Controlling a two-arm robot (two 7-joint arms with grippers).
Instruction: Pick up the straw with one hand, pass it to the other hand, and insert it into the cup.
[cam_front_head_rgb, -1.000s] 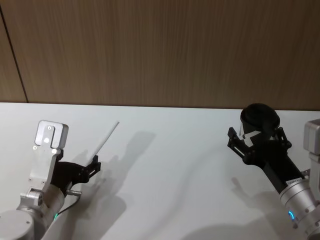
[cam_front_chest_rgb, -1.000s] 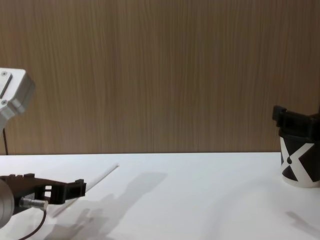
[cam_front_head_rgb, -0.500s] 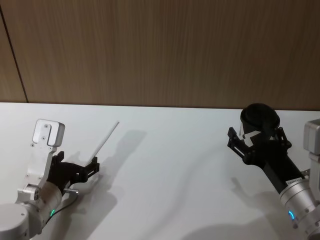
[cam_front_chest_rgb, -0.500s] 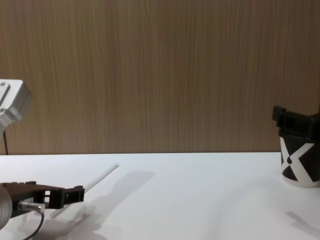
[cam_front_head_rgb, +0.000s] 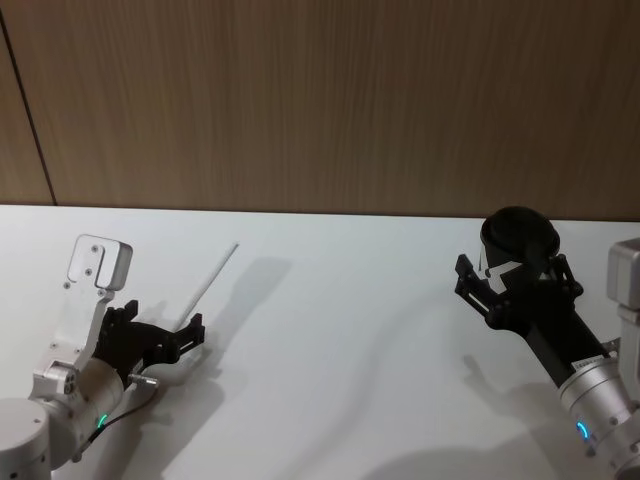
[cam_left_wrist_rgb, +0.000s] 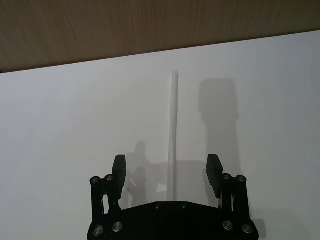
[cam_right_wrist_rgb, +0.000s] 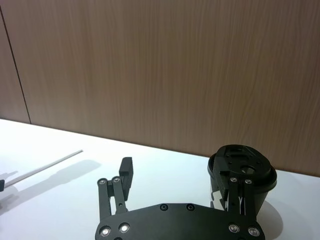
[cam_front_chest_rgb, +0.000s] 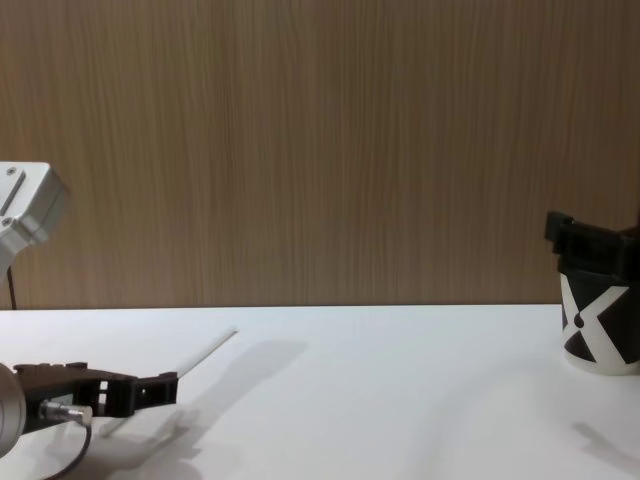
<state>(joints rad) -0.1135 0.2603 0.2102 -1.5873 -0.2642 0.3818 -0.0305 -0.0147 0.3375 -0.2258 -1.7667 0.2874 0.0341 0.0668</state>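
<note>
Straw (cam_left_wrist_rgb: 172, 130) (flat) between lowered left fingers (cam_left_wrist_rgb: 119, 170)

Lab-like test bench: white table (cam_front_head_rgb: 340, 300) before a wood-panel wall (cam_front_head_rgb: 320, 100).

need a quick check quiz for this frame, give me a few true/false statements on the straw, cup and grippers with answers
1. The straw lies flat on the table. True.
2. The left gripper has shut on the straw. False: its jaws are open, one on each side of the straw's near end.
3. The cup stands upright on the robot's right side of the table. True.
4. The straw is in the cup. False: it lies on the left side, far from the cup.
5. The right gripper is close to the cup with its jaws open. True.
</note>
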